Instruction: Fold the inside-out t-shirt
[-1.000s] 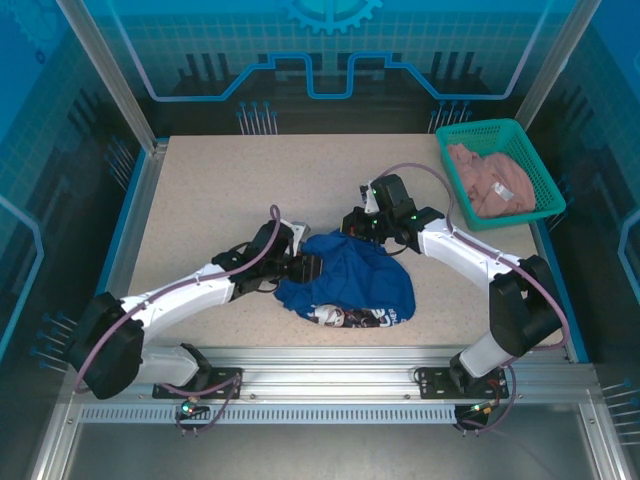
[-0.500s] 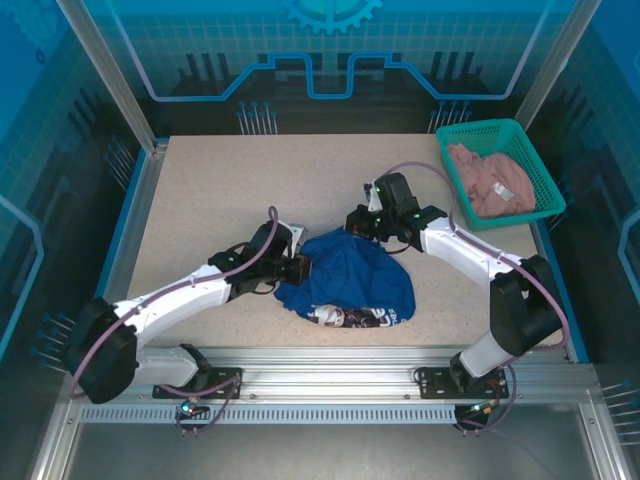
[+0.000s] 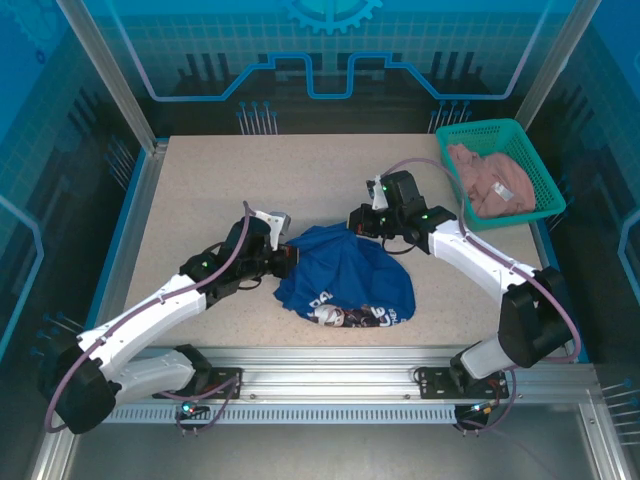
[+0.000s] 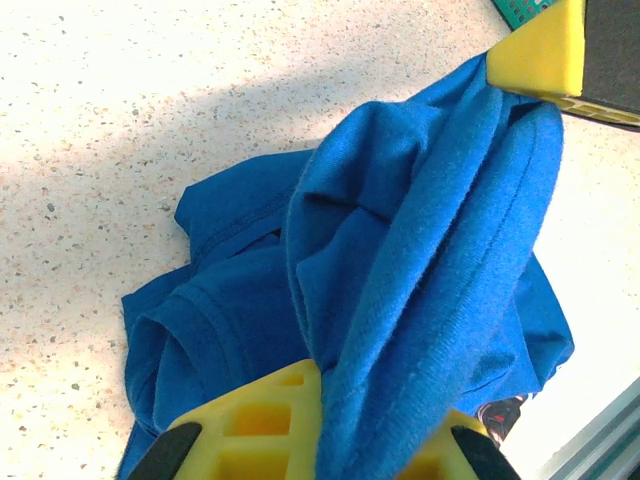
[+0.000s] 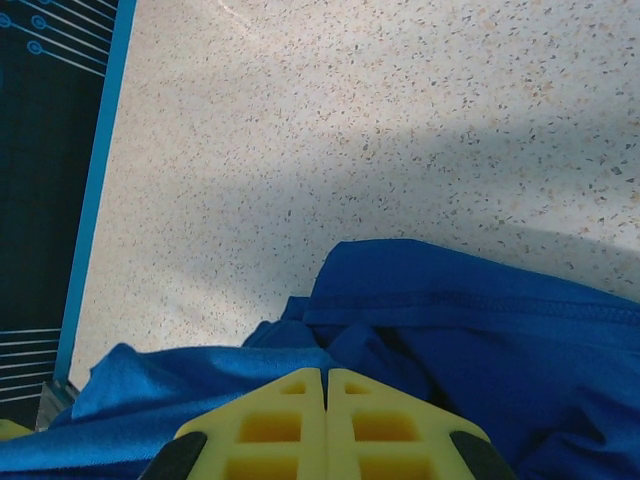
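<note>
Inside-out t-shirt [image 3: 345, 275] lies crumpled on the table [image 3: 220, 190], green basket [image 3: 478, 125] well apart.

My left arm [image 3: 165, 305]: stretched, raised, toward table centre, left gripper [image 3: 287, 257] pinched on the blue t-shirt [image 3: 345, 275]. My right arm [image 3: 475, 255]: elbow bent, right gripper [image 3: 356, 220] clamped likewise.

The blue t-shirt [image 4: 430, 250] reads as soft matt knit cloth with a fine rib and stitched hems. The counter [image 5: 400, 120] beneath is smooth and pale, speckled like stone, with a dull sheen. The right pincer [image 5: 325, 400] is matt yellow plastic moulded in open cells, the basket [image 3: 478, 126] green plastic mesh, the front rail [image 3: 330, 385] bare brushed metal.
</note>
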Tool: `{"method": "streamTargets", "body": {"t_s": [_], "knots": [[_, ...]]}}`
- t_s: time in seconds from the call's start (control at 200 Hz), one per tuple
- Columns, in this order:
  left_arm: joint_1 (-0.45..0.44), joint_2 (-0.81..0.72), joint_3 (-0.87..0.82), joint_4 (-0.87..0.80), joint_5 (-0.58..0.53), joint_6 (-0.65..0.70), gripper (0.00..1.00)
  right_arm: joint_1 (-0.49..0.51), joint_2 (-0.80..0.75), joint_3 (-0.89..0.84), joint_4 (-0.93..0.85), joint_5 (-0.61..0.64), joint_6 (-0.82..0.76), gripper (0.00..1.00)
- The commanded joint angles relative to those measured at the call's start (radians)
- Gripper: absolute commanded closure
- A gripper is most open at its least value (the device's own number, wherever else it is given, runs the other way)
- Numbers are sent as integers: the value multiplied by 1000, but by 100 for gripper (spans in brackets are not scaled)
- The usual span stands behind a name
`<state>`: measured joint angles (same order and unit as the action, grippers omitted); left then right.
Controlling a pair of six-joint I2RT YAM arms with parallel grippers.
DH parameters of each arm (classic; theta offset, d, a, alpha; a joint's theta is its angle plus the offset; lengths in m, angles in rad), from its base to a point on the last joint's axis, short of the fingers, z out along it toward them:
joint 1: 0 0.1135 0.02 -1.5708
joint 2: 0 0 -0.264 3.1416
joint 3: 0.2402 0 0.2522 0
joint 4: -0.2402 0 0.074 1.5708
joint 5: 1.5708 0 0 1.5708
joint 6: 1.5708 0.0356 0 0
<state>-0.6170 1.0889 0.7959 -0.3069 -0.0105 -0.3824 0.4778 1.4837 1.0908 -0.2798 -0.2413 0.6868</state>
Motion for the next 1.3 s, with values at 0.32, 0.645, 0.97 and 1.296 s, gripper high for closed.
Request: {"method": "streamTargets", "body": {"t_s": [0.32,0.645,0.97,1.296], "knots": [[10,72,-4,38,147,29,78,-26,-83,-93,-44,24,-46,100],[10,108,-20,79,147,50,88,-37,-84,-85,-41,7,-47,100],[18,144,2,127,127,42,81,-36,-95,-108,-32,-1,-41,100],[33,174,5,135,92,17,78,-34,-100,-113,-29,-5,-40,100]]}}
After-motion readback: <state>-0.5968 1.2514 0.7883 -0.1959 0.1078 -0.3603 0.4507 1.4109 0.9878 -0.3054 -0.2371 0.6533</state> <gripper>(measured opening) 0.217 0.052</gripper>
